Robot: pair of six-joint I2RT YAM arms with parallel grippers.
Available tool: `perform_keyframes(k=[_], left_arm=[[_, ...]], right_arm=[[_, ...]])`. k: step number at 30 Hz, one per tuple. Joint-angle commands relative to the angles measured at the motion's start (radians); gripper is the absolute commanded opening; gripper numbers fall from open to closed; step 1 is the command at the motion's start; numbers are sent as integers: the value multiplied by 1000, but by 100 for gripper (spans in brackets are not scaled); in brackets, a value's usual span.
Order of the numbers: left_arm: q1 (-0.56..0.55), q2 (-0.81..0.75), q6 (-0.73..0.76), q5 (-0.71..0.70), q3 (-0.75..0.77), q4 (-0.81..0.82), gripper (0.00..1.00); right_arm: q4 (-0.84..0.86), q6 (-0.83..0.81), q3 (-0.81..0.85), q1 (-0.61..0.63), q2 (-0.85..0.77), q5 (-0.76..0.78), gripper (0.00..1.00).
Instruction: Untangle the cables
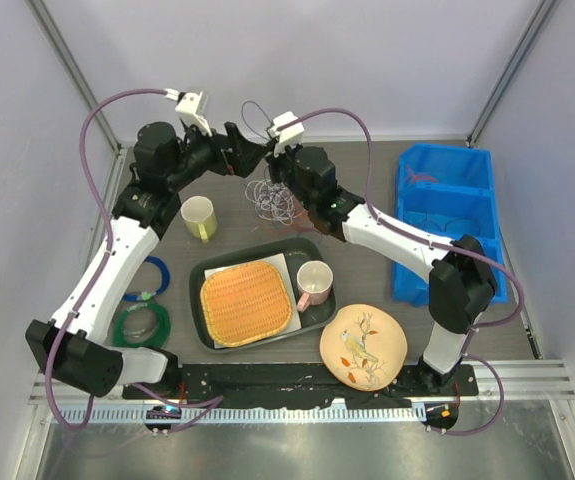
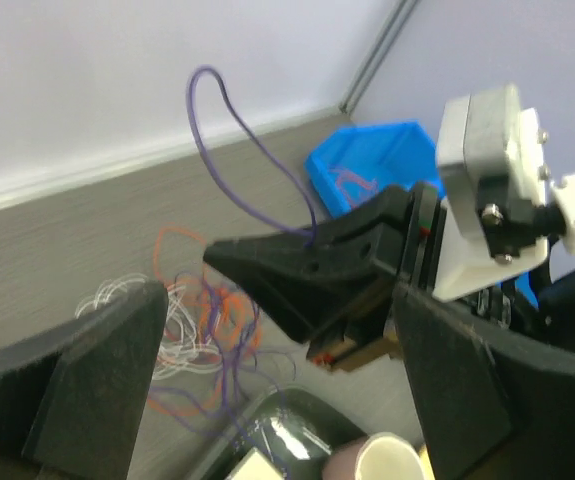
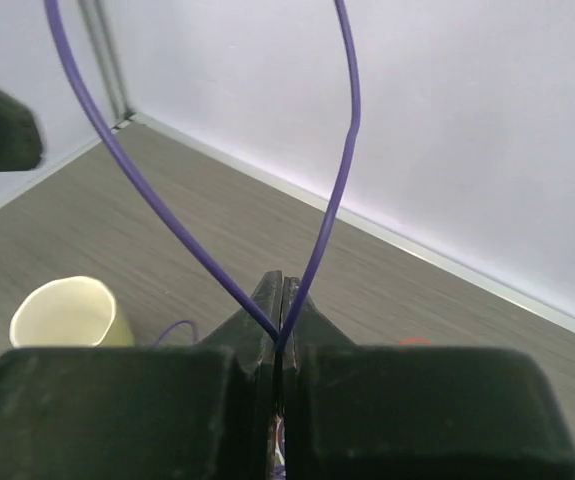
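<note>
Currently, the right gripper (image 3: 281,292) is clamped on 1 purple cable (image 3: 167,215), whose loop rises above the jaws. The left gripper (image 2: 282,320) stands fully open, holding nothing. Remaining cables (image 1: 272,200) lie bunched on the table (image 1: 367,285) just behind the tray (image 1: 307,325).

Top camera looks down; wrist cameras closely share the cables (image 2: 210,318).

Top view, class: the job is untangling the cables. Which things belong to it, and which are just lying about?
Job: cables; purple cable; right gripper pinching it.
Lying about: yellow mug, pink mug, tray, woven mat, plate, blue bin, tape rings.
</note>
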Motion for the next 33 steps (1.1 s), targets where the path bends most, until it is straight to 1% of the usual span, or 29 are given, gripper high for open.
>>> perform_keyframes(k=[1, 3, 4, 6, 7, 10, 11, 13, 14, 15, 16, 19, 20, 21, 22, 23, 24, 25, 27, 28, 31, 33], left_arm=[[-13, -63, 31, 34, -136, 120, 100], [-15, -72, 28, 24, -187, 166, 100], [-15, -69, 25, 18, -236, 186, 100], [-15, -54, 14, 40, -276, 253, 100], [-15, -45, 1, 73, -302, 272, 100], [-17, 12, -16, 174, -320, 325, 100], [-17, 21, -38, 246, -327, 374, 100], [-18, 38, -73, 276, -365, 466, 100], [-23, 44, -99, 265, -374, 540, 100], [-24, 54, -102, 253, -374, 552, 100], [-27, 75, -108, 239, -358, 554, 100], [-38, 145, -136, 225, -305, 559, 100], [-53, 164, -147, 218, -299, 612, 100], [-67, 187, -174, 181, -298, 649, 100], [-79, 237, -182, 161, -299, 690, 100], [-111, 260, -191, 147, -304, 792, 100], [-125, 290, -212, 130, -305, 839, 100], [-138, 311, -226, 129, -304, 927, 100], [-159, 376, -257, 109, -293, 1003, 100], [-162, 392, -290, 68, -288, 1069, 100], [-167, 454, -338, -53, -276, 1161, 100], [-165, 492, -355, -71, -239, 1184, 100]], right_arm=[[-61, 60, 196, -15, -49, 209, 1], [-123, 88, 291, -15, -43, 240, 1], [-175, 97, 317, -15, -43, 261, 1], [-223, 129, 383, -15, -45, 278, 1], [-270, 140, 407, -15, -43, 291, 1], [-313, 132, 495, -15, -38, 347, 1], [-318, 125, 515, -15, -34, 367, 1], [-344, 122, 572, -15, -22, 375, 1], [-356, 128, 582, -15, -19, 363, 1], [-364, 135, 602, -15, -17, 330, 1], [-413, 146, 609, -17, -15, 311, 1], [-445, 184, 616, -15, -18, 282, 1], [-444, 200, 613, -15, -22, 280, 1], [-441, 204, 609, -15, -22, 283, 1], [-424, 209, 606, -15, -20, 289, 1], [-418, 215, 606, -15, -12, 288, 1], [-415, 223, 615, -15, -6, 291, 1], [-419, 230, 621, -15, 1, 291, 1], [-425, 249, 636, -15, 11, 288, 1], [-422, 255, 636, -15, 11, 286, 1], [-416, 280, 633, -15, 3, 277, 1], [-415, 290, 630, -15, 0, 265, 1]])
